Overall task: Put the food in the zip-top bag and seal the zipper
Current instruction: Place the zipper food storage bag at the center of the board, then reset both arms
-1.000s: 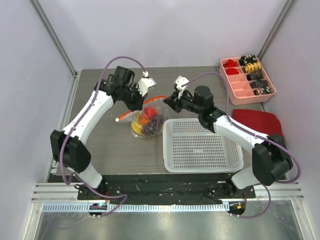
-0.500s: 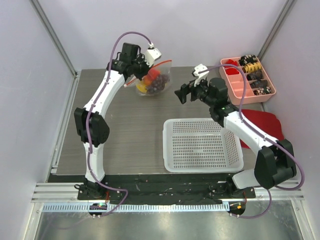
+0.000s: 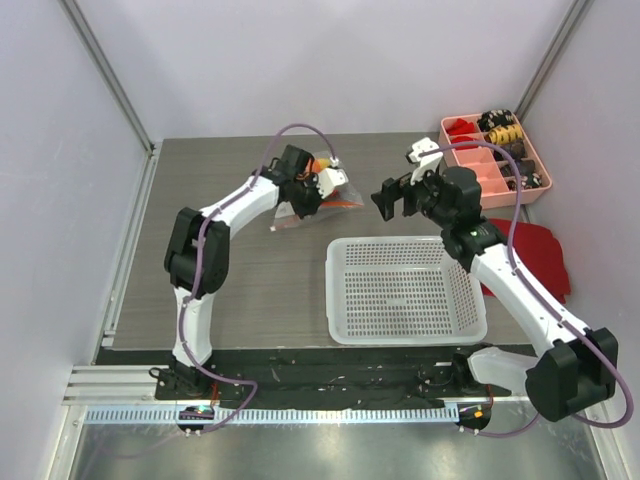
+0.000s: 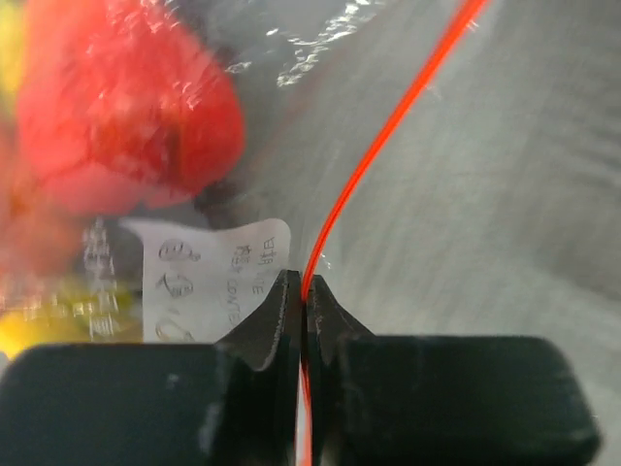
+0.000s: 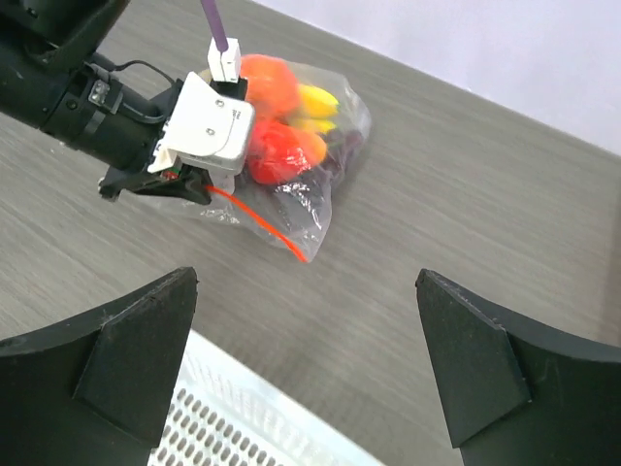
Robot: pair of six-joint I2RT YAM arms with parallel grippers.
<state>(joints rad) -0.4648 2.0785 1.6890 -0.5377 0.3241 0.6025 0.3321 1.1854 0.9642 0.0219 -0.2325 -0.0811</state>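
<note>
The zip-top bag (image 5: 320, 199) lies on the table just beyond the basket's far left corner. The food (image 5: 281, 146) shows inside it: orange and red fruit, a yellow banana and a dark cluster. In the left wrist view a red fruit (image 4: 116, 116) and the white label (image 4: 218, 282) show through the plastic. My left gripper (image 4: 306, 291) is shut on the orange-red zipper (image 4: 388, 126), which also shows as a thin strip (image 5: 262, 228). From above, the left gripper (image 3: 322, 198) sits beside the food (image 3: 322, 166). My right gripper (image 5: 306, 280) hangs wide open to the bag's right (image 3: 393, 198), holding nothing.
A white perforated basket (image 3: 335, 290) stands in front of the bag, its corner under the right gripper (image 5: 223, 427). A pink compartment tray (image 3: 483, 183) with rolled cloth items is at the back right. A red cloth (image 3: 520, 245) lies right of the basket.
The right gripper opened and let go of the bag, then drew back to the right. The left arm carried the bag up to the back, then down beside the basket's far corner.
</note>
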